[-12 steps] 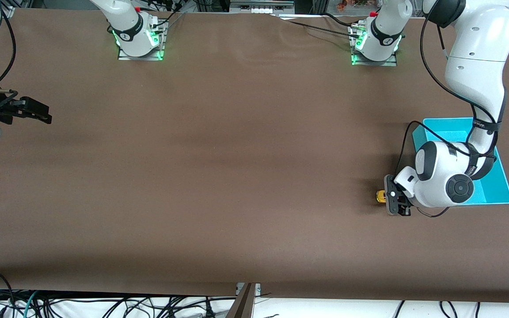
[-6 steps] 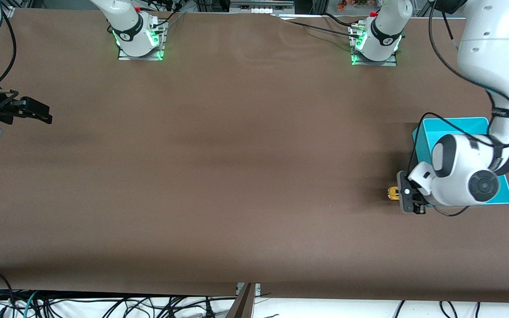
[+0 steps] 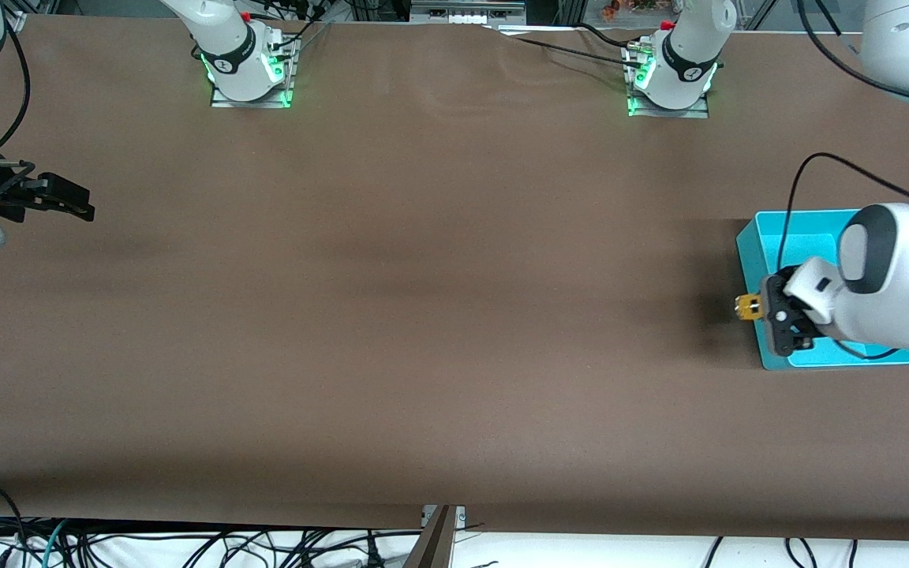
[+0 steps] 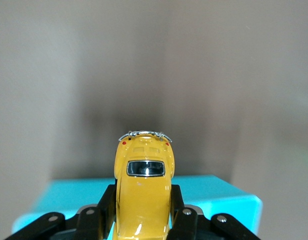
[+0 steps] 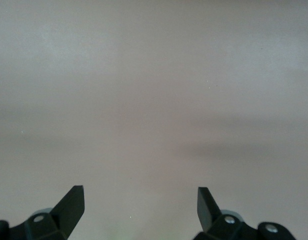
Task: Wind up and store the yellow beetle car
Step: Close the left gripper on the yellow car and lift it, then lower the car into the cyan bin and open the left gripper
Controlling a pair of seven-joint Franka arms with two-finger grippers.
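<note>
Now yellow beetle car (image 3: 749, 307) over bin rim (image 3: 748, 260)

No text, label, brand, number or sign is showing clearly enough to be read in any of the views. Dark bands are wrapping the two robot bases (image 3: 245, 59) at the top of the front view, each carrying a small pale mark, but the marks are staying too small to make out as letters. The yellow beetle car (image 4: 143, 192) is showing only a dark window, small red dots and a silver bumper, with no writing on its body. The cyan bin (image 3: 754, 244) and the brown table (image 3: 423, 315) are carrying no print.
</note>
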